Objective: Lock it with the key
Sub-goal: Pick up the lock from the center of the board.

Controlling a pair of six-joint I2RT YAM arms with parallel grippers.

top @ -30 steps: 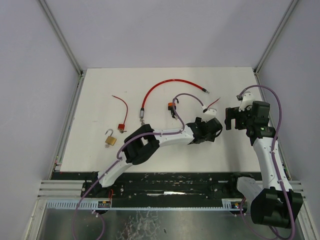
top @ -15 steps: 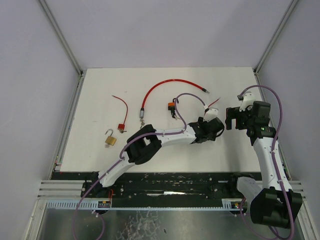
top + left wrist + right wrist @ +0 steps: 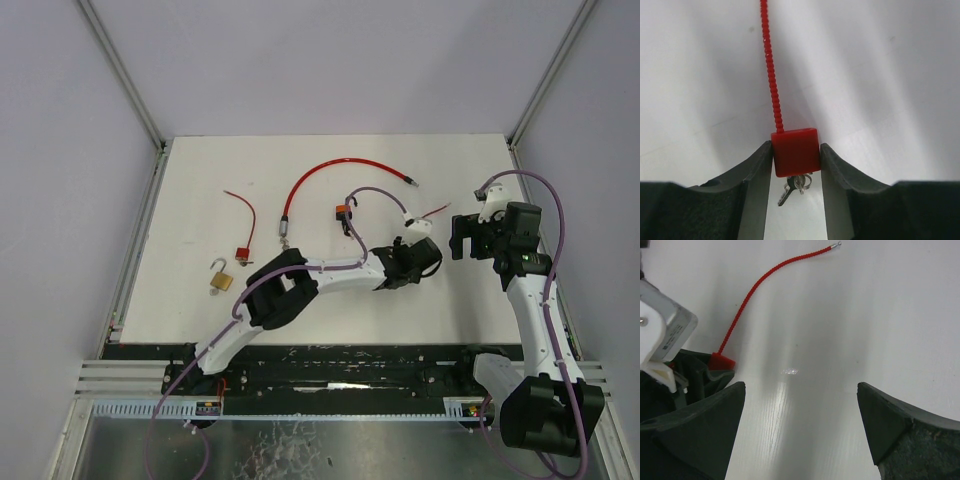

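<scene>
Open table [image 3: 470, 170] stretches beyond the cable [image 3: 769, 70] to its far edge. Left gripper [image 3: 796, 155] clamps the red lock [image 3: 795, 147], keys [image 3: 794, 187] between its fingers; right gripper [image 3: 801, 390] gapes wide nearby.

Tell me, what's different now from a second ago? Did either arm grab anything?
The left gripper closed its fingers onto the small red lock body, with keys dangling beneath it, and its wrist edged slightly back. The right gripper stayed open and hovering; the brass padlock and long red cable did not move.
</scene>
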